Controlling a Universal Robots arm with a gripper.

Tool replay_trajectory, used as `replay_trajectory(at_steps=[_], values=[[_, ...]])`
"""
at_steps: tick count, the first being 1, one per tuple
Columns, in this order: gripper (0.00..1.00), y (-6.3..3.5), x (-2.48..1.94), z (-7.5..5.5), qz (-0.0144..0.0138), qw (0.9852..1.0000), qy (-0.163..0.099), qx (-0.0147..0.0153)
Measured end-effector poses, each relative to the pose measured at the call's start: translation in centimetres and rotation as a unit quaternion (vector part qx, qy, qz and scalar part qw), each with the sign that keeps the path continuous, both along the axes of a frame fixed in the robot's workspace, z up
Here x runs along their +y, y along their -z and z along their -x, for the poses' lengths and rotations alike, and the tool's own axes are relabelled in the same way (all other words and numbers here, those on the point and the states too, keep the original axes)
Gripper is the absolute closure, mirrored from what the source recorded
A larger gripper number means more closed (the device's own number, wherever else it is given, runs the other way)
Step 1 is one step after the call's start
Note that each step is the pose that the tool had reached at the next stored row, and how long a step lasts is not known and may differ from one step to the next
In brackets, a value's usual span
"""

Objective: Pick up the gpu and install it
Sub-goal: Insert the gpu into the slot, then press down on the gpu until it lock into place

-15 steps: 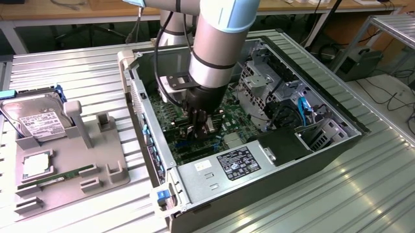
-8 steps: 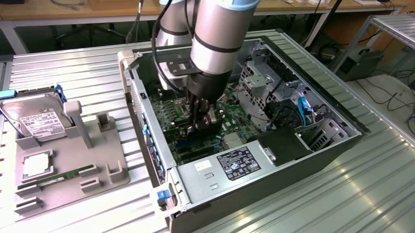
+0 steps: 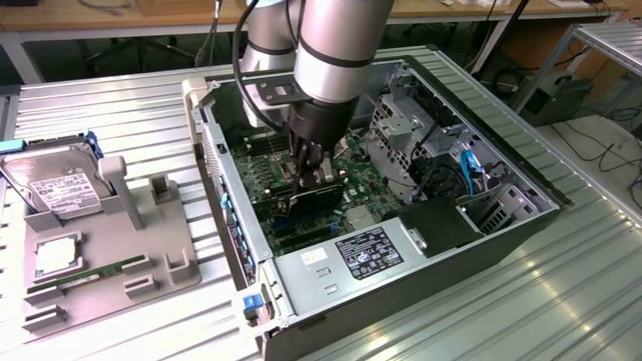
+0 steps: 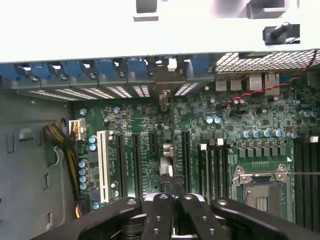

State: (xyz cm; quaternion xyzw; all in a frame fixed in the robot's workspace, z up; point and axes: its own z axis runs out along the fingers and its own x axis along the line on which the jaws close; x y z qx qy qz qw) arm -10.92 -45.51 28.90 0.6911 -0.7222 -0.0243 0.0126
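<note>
Gripper [image 3: 313, 174] inside open PC case [image 3: 501, 226], fingers [image 4: 163, 210] clamped on gpu [image 3: 313, 197], card edge-down over motherboard [image 4: 150, 125].

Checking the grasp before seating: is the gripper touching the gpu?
Touching. In the exterior view the gripper closes on the top edge of the gpu, no gap between them, above the motherboard.

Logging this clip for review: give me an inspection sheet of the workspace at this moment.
Surface: ribbed metal table, grey fixture tray on it.
Job's things: gpu held edge-down over the motherboard inside the open PC case.
Clutter: hard drive, RAM stick and a CPU on the tray.
End effector: shut on the gpu.
Cables: yellow-black bundle; blue cable.
Surroundings: wooden bench behind; floor cables.
</note>
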Motion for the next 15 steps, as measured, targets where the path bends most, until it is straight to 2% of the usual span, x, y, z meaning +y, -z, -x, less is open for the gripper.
replay_trajectory(at_steps=[2,15], values=[[0.89,0.0,0.13,0.0,0.0,1.0,0.0,0.0],[0.89,0.0,0.14,0.0,0.0,1.0,0.0,0.0]])
